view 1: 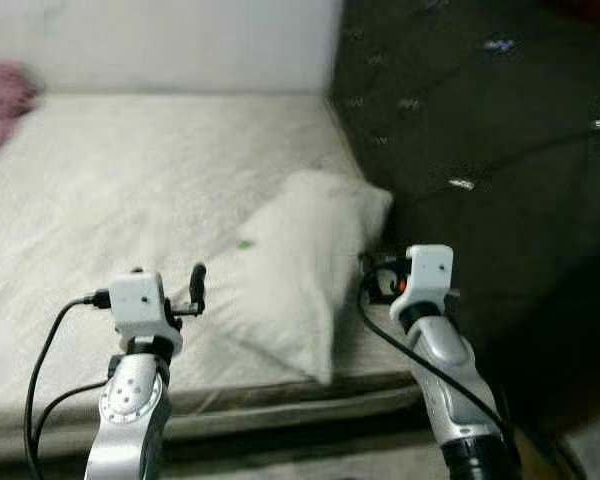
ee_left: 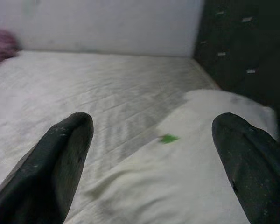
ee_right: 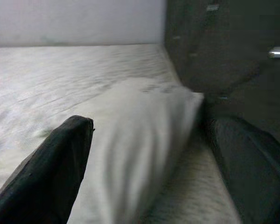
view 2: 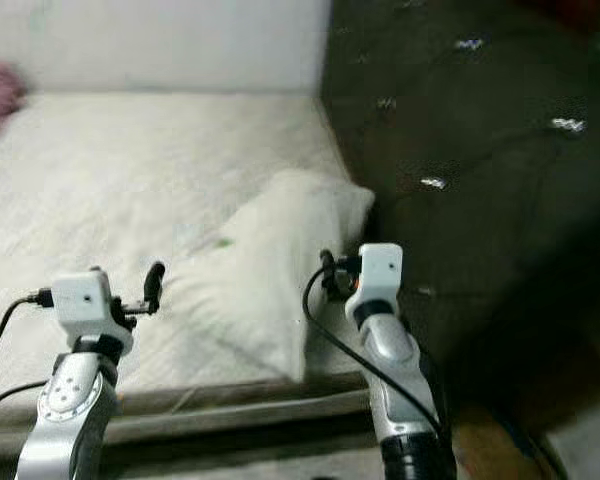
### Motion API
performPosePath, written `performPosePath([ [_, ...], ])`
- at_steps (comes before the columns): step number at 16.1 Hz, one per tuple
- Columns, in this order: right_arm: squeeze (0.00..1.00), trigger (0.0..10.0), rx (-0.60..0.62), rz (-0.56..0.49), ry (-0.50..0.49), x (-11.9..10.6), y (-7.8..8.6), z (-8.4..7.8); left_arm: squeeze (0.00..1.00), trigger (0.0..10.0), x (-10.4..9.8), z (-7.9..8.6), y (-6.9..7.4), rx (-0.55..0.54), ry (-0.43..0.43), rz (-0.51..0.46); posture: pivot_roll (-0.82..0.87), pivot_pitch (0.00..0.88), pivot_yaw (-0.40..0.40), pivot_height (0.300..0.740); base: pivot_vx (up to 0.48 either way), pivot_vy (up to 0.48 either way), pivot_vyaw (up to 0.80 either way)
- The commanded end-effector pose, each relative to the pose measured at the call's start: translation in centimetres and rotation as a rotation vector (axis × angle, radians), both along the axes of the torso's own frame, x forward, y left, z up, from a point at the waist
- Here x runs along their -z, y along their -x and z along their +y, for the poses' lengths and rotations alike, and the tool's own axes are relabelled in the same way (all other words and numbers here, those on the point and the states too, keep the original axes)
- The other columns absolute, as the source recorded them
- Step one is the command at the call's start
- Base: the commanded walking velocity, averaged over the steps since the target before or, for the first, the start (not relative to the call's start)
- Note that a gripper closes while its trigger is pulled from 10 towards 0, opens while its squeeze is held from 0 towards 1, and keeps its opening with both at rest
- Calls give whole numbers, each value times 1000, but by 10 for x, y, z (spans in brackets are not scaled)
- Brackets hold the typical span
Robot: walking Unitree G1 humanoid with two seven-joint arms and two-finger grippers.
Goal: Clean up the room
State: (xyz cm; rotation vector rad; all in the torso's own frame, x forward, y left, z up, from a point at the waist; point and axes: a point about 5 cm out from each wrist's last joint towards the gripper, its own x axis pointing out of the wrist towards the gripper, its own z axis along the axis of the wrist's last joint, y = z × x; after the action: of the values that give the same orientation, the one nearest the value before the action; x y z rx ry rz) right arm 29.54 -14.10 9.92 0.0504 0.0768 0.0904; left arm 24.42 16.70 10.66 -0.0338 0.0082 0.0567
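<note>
A: What step is this?
B: I'd judge it's the reach for the pillow, which lies on the bed near the corner, close beside the dark headboard.
A: And the claws?
B: The left claw is spread wide, holding nothing, poised over the pillow's near side. The right claw is also wide open and empty, straddling the pillow's edge.
A: Next?
B: Probably push both forward and close on the pillow.
</note>
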Motion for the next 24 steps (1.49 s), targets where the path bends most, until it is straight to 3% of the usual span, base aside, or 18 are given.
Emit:
performPosePath([
  [1,0,10000,20,-8,7,-1,-1,-4,0,10000,-4,-3,-1,20,5,-17,2,62,-20,740,307,0,0],
  [16,0,10000,30,-6,5,0,-1,-6,0,10000,-1,-1,0,-23,14,-7,3,73,-22,740,41,0,0],
  [19,0,10000,28,-9,3,-1,-2,-5,0,10000,-5,-7,0,40,26,-30,0,74,-20,740,0,0,-208],
  [24,0,10000,30,-13,2,-2,-2,-5,0,10000,-5,-8,0,50,35,-32,-3,77,-19,740,200,0,-364],
])
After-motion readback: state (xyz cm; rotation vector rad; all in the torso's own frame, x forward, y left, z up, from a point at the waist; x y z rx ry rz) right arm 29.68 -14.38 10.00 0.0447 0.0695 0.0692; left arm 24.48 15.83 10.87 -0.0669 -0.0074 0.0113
